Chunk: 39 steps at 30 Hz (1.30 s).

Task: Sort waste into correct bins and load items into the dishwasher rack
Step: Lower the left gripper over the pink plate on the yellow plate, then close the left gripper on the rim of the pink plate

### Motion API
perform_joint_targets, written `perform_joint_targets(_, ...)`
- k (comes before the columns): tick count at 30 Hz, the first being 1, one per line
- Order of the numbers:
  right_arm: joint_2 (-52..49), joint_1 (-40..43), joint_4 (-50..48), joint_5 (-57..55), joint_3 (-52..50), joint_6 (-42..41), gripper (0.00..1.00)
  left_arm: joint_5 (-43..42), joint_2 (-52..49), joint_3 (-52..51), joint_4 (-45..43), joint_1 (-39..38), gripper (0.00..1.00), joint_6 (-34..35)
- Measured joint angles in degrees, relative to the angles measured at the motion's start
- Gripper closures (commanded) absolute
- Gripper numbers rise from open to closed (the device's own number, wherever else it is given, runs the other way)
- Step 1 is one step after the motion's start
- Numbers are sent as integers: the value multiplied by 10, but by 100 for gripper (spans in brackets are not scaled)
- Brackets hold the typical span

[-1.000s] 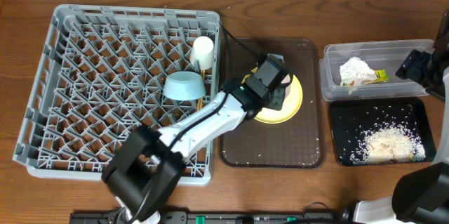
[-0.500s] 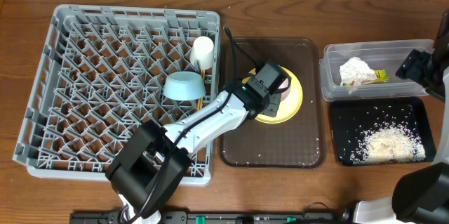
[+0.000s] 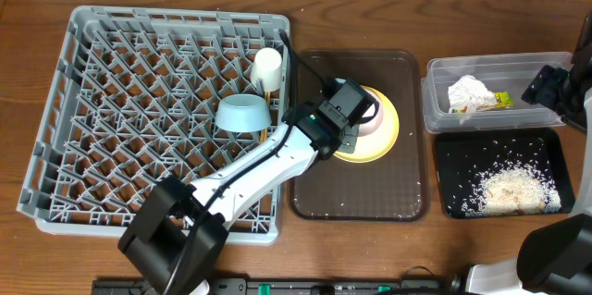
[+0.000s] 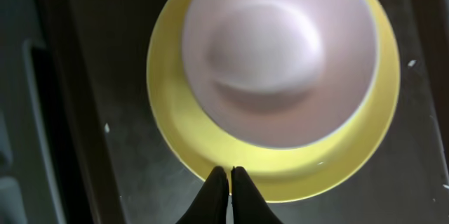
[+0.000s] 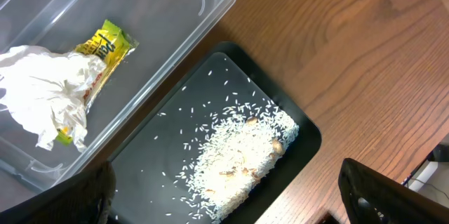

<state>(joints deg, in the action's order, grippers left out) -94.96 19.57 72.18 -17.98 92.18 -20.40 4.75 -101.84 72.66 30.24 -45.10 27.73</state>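
Overhead: the left gripper [image 3: 361, 119] hangs over the white bowl [image 3: 376, 121] stacked on the yellow plate [image 3: 389, 134], mid serving tray [image 3: 319, 193], probably the next load for the dishwasher rack [image 3: 139, 101]. 
Left wrist: its fingertips [image 4: 217, 182] are pressed together at the plate's rim. 
Right wrist: the right gripper [image 5: 224, 203] gapes, empty, above the black tray [image 5: 302, 136] of rice [image 5: 238, 154].

Soft even light, left wrist view blurred

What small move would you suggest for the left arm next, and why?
Probably open the left pincer: it is shut over the rim of the yellow plate with nothing visibly between its tips, so it seems empty, and the white bowl on that plate is not yet grasped.
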Motion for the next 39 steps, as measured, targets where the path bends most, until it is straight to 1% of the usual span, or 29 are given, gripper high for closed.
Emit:
perform_joint_targets(6,0,0,0,0,0,0,1,4,-33,-25,-36,-8,91,17)
perform_joint_targets(10,0,0,0,0,0,0,1,4,-69,-30,-40,-9,91,22)
perform_joint_targets(14,0,0,0,0,0,0,1,4,-84,-31,-43,-9,91,23)
perform_joint_targets(18,0,0,0,0,0,0,1,4,-84,-30,-10,-9,91,23)
perform_joint_targets(23,0,0,0,0,0,0,1,4,-84,-31,64,-9,90,23)
perform_joint_targets(27,0,0,0,0,0,0,1,4,-78,-31,118,-9,83,23)
perform_joint_targets(29,0,0,0,0,0,0,1,4,-71,-31,136,-9,83,23)
perform_joint_targets(31,0,0,0,0,0,0,1,4,-55,-32,143,-9,83,24)
perform_joint_targets(32,0,0,0,0,0,0,1,4,-44,-32,143,-9,79,24)
perform_joint_targets(35,0,0,0,0,0,0,1,5,0,-31,143,-9,76,25)
perform_joint_targets(36,0,0,0,0,0,0,1,5,20,-31,141,-9,74,24)
perform_joint_targets(39,0,0,0,0,0,0,1,6,80,-31,116,-9,61,23)
